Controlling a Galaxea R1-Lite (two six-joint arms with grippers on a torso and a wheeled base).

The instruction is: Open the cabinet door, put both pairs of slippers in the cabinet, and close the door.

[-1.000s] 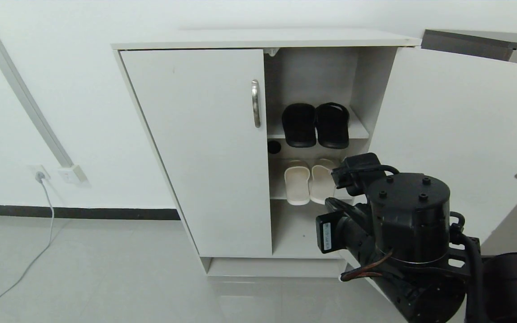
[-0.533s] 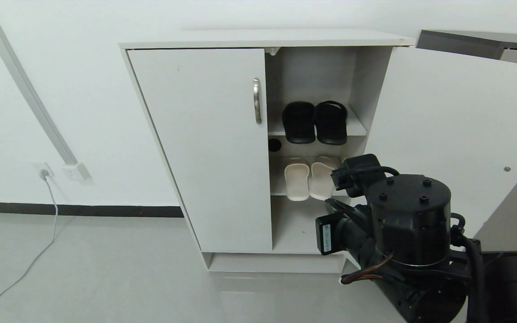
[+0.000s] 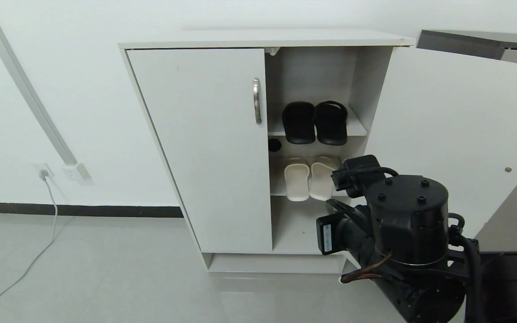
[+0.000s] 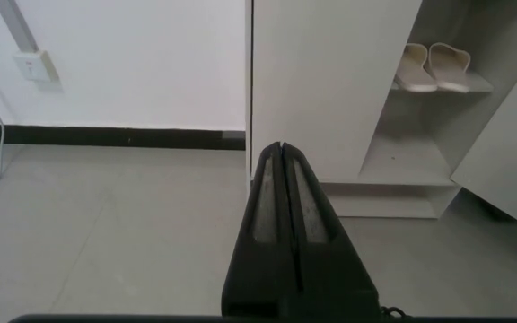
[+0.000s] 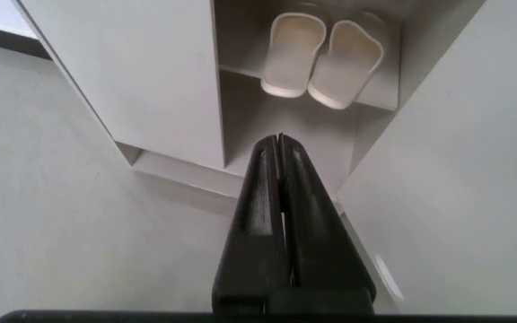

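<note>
From my station I judge the loading done. Both pairs are inside the cabinet: the black slippers sit side by side on the upper shelf, and the white slippers sit side by side on the shelf below it. The bottom compartment holds no slippers that I can see.

What is left is the closing. The right door is swung wide open toward the robot's right, while the left door is flush with the frame, its handle at the inner edge.

The right gripper has its jaws clenched together on nothing and hangs in front of the open half, low, between the door's inner face and the shelves. The left gripper also has its jaws pressed together, empty, and sits well apart from the cabinet, facing the closed door and the floor.

I expect the remaining step is to push the open panel home with the right arm.
</note>
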